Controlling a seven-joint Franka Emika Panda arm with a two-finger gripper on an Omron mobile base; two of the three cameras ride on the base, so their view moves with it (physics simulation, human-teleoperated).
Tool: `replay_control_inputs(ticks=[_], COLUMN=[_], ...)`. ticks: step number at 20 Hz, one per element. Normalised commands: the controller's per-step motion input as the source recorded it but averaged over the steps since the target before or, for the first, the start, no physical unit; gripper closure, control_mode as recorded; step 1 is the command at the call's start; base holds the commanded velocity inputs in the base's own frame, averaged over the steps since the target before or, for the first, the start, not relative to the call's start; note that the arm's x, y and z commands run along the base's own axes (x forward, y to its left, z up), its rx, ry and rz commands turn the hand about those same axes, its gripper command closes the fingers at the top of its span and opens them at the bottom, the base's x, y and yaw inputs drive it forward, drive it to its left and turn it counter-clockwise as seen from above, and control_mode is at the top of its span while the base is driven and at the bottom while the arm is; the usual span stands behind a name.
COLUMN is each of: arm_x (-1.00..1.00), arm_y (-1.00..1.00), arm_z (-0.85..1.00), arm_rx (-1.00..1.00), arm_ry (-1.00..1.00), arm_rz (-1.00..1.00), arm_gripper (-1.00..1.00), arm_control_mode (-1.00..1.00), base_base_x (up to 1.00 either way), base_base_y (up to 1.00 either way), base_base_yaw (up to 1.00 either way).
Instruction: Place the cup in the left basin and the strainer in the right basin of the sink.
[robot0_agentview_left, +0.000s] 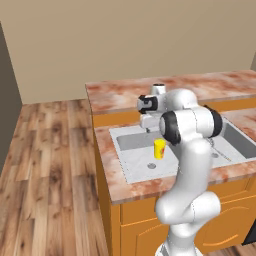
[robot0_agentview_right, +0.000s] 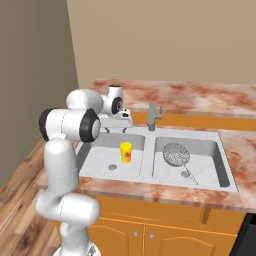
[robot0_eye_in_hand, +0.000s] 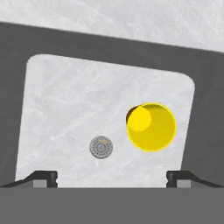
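Observation:
The small yellow cup (robot0_agentview_left: 159, 148) (robot0_agentview_right: 126, 152) stands upright on the floor of the left basin (robot0_agentview_left: 135, 162) (robot0_agentview_right: 98, 161), right of its drain. In the hand view I look straight down into the cup (robot0_eye_in_hand: 151, 127) and onto the basin floor (robot0_eye_in_hand: 65, 109). My gripper (robot0_agentview_left: 148, 129) (robot0_agentview_right: 115, 130) (robot0_eye_in_hand: 112, 178) hangs open above the back of the left basin, apart from the cup and holding nothing. The grey mesh strainer (robot0_agentview_right: 175, 153) lies in the right basin (robot0_agentview_right: 207, 162) (robot0_agentview_left: 239, 142), with its thin handle pointing toward the front.
A grey faucet (robot0_agentview_right: 152, 116) stands at the back between the basins. Marbled reddish counter (robot0_agentview_left: 125, 92) (robot0_agentview_right: 200, 97) surrounds the sink, above orange cabinets (robot0_agentview_right: 165, 235). Wooden floor (robot0_agentview_left: 50, 165) lies to the left.

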Motion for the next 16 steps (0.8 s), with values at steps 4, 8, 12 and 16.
replay_control_inputs(ticks=[4, 8, 12, 16], arm_x=[-0.86, -0.96, -1.00, -1.00], arm_y=[-0.01, 0.04, 0.27, 0.35], arm_z=[0.08, 0.21, 0.13, 0.01], arm_rx=[0.11, 0.08, -0.03, -0.08], arm_ry=[-0.30, -0.25, -0.05, 0.04], arm_rz=[0.06, 0.04, 0.03, 0.04], arm_gripper=[-1.00, -1.00, -1.00, -1.00], arm_control_mode=[-1.00, -1.00, -1.00, -1.00], base_base_x=[0.00, 0.00, 0.00, 0.00], base_base_y=[0.00, 0.00, 0.00, 0.00], base_base_yaw=[0.00, 0.00, 0.00, 0.00])
